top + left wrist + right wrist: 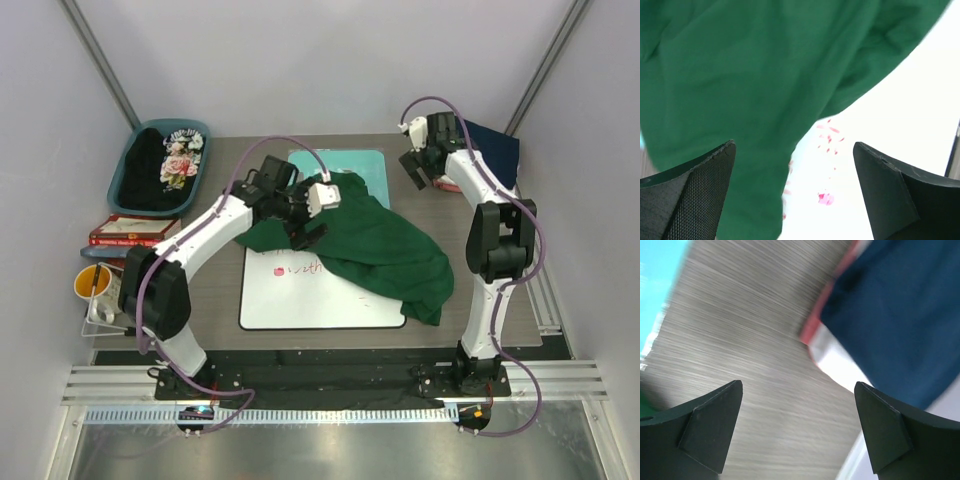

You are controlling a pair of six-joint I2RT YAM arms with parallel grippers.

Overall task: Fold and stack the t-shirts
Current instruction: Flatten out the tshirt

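centre of the top view: the dark green t-shirt (370, 245) lies crumpled and unfolded, half on the whiteboard (300, 295), its upper edge over the teal board (355, 165). the bulk lies across the upper part of the whiteboard and off its right edge.

upper right corner: a folded stack with the navy shirt (495, 150) on top. the right wrist view shows a reddish layer (815, 325) and a white one (840, 365) under the navy, resting on the table (750, 340).

upper left: the black floral shirt (165, 165) sits heaped in a teal basin (200, 135).

left gripper (305, 230) hangs just above the green shirt's left part, jaws wide apart, nothing between them; its wrist view shows cloth filling the upper left and the board's red writing below. right gripper (415, 170) hovers beside the stack, jaws likewise spread and empty, over bare table.

handling, as judged: light, limp knit cloth. it will drape and sag, will not hold shape when lifted at one point, and layers may come up together. not fragile and not slippery, though it could slide on the smooth whiteboard.

where to take hold: likely a single-layer edge, hem or shoulder corners, one per gripper, so the shirt can be spread flat. the corners are hard to pick out in the rumple; the near left edge under the left gripper looks the most reachable.
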